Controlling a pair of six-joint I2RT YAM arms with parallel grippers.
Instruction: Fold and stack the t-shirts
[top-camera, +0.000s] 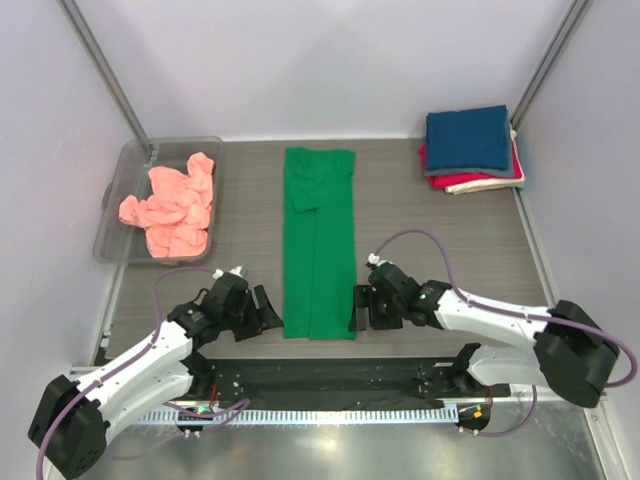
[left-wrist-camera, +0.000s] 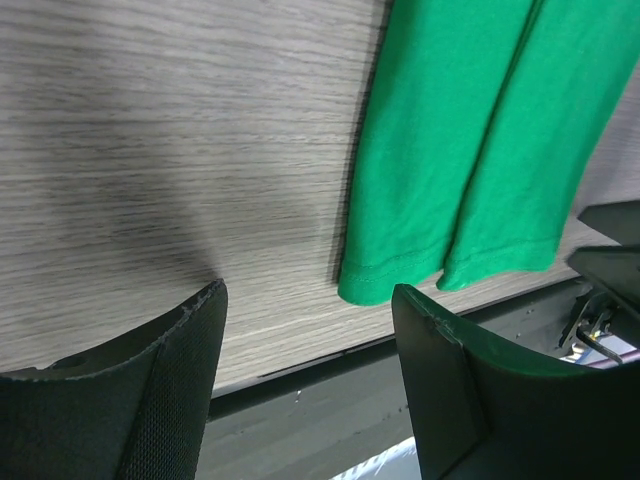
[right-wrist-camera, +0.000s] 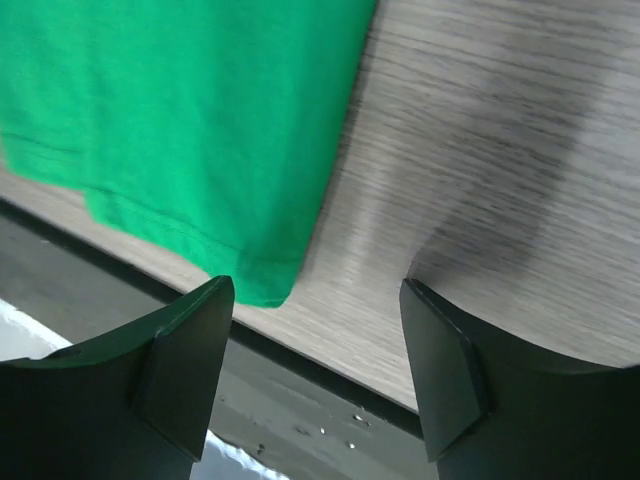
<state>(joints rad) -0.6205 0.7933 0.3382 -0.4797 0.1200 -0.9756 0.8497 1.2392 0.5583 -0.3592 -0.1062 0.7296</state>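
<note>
Fingers are spread wide and empty on both sides: the left fingers (top-camera: 266, 310) and right fingers (top-camera: 360, 306) flank the near hem corners of the green t-shirt (top-camera: 320, 250), which is laid as a long strip on the bench (top-camera: 440, 250). Both corners are best pinched through every layer at once, then carried evenly toward the collar. Farther off, the folded stack (top-camera: 470, 150) is kept at the right rear.
</note>
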